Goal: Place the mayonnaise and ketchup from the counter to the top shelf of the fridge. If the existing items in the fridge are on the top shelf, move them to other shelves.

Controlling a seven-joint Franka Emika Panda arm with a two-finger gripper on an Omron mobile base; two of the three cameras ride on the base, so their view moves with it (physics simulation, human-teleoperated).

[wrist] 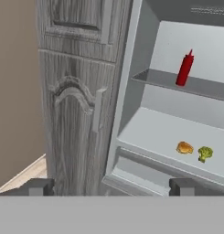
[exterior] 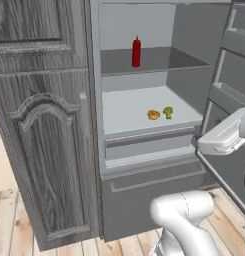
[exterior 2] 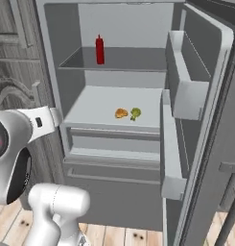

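fridge (exterior: pixel 96 100) open, ketchup (exterior: pixel 136 51) upright, top shelf (exterior: pixel 164 60) mostly free

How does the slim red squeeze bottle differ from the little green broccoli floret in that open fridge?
The slim red squeeze bottle is tall and smooth and stands upright alone on the dark upper shelf. The green broccoli floret is tiny and knobbly and sits on the pale shelf below, beside an orange-brown bun. Both rest inside the open grey fridge.

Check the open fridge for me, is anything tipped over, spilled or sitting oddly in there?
Nothing stands out. The ketchup stands upright on the top shelf. The bun and broccoli sit side by side on the white shelf below, with no spill. The gripper is open and empty.
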